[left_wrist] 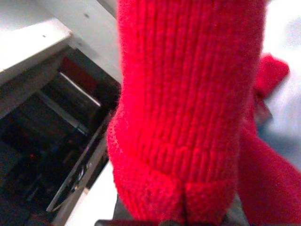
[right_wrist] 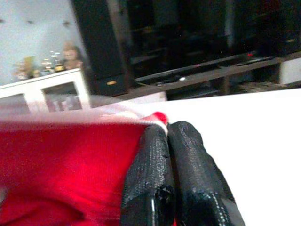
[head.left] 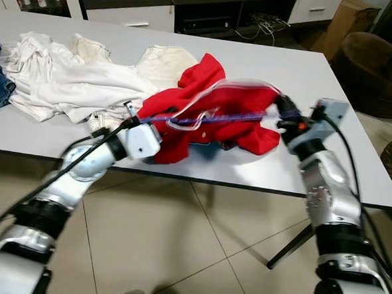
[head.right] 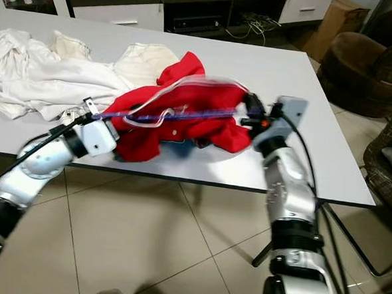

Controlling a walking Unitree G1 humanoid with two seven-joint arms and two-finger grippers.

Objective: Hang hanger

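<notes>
While the left gripper (head.left: 157, 146) hides in cloth, right gripper (right_wrist: 168, 134) pinches red sweater (head.left: 242, 103).

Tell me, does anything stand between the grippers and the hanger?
Yes. The purple hanger runs across in front of the red sweater, but the right gripper pinches cloth at one end, and the left gripper is buried in sweater.

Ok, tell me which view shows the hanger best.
Left eye view: the whole hanger spans the red sweater. Right eye view shows it much the same. The right wrist view has a blurred strip of the sweater's white trim, the left wrist view just sweater.
</notes>
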